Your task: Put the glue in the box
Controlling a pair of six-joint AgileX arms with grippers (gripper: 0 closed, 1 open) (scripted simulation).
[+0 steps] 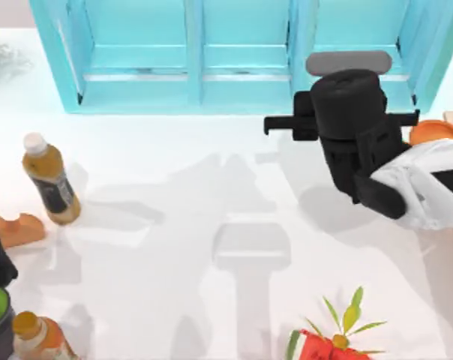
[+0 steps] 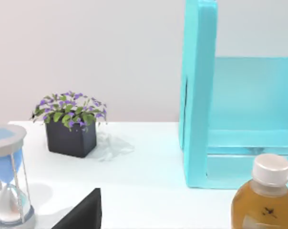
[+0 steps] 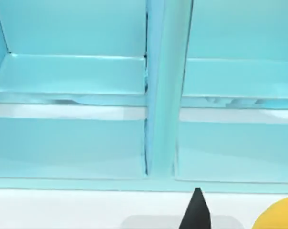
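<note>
the right end effector hangs before the turquoise box with the yellow glue at its fingertips; grip and bottle axis cannot be told.

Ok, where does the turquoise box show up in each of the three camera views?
Top view: the turquoise box spans the table's far edge, with the right arm before its right compartment.
Left wrist view: its end wall stands upright beyond the drink bottle.
Right wrist view: two open compartments close ahead, split by the divider.
Shared landmark: the white-capped drink bottle, at the top view's left, near the box's left end.
</note>
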